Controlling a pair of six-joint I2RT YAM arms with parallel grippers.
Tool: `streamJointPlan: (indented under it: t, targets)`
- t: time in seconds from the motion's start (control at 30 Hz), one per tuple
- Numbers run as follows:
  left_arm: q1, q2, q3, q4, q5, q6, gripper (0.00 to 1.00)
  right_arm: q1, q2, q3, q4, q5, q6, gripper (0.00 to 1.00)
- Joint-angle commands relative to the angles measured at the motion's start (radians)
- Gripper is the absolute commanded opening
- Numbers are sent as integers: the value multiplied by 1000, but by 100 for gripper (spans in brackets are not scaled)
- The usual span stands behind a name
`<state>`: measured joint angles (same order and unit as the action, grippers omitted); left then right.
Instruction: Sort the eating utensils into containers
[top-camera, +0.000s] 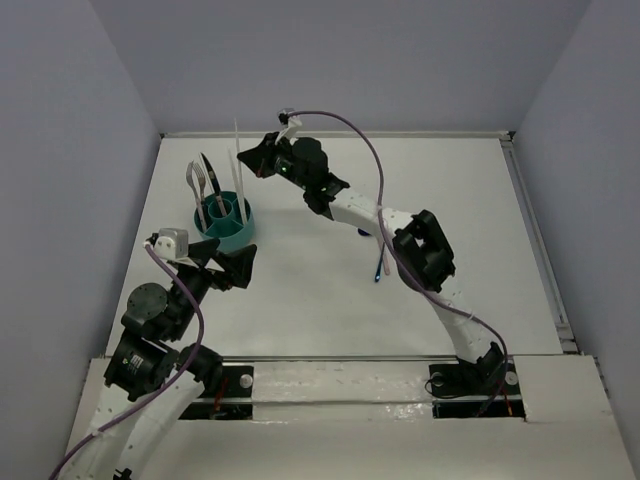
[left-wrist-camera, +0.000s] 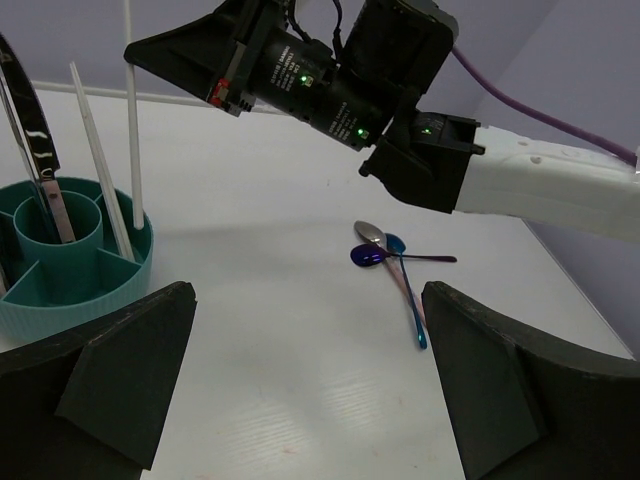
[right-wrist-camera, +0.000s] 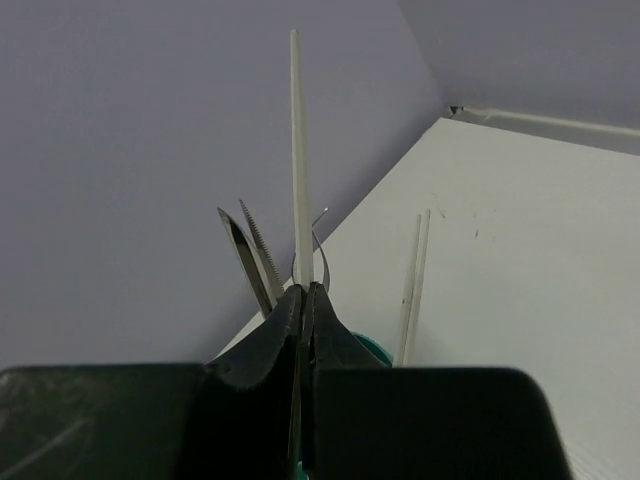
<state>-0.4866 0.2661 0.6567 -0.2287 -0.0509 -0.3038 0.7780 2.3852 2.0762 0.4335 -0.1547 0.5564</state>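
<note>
1. At far left, upright cutlery (top-camera: 198, 183) and chopsticks (left-wrist-camera: 101, 160) crowd the space above the caddy (left-wrist-camera: 100, 290).
2. The right arm (top-camera: 360, 212) overhangs the spoons (left-wrist-camera: 372, 257), right of centre.
3. The bare table (top-camera: 300, 310) at near centre allows passage.

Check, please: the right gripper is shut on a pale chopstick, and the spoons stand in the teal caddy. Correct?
Not quite: the spoons lie on the table, outside the teal caddy, as the left wrist view shows. The right gripper is indeed shut on a pale chopstick.
</note>
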Motion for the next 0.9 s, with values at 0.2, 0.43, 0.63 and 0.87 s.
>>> streamJointPlan:
  t: [0.2,0.43,0.63,0.87]
  targets:
    - [5,-7,29,45,11,14,99,21,84,87,17,60,-58,0]
    - [5,-8,27,46,10,12,99,40,135,116,-15,52,-98,0]
    - [5,-4,27,46,10,14,99,49,106,58,-9,47,-124,6]
    - [14,-2,26,52,16,11,99,58,62,9,-56,44,-141,30]
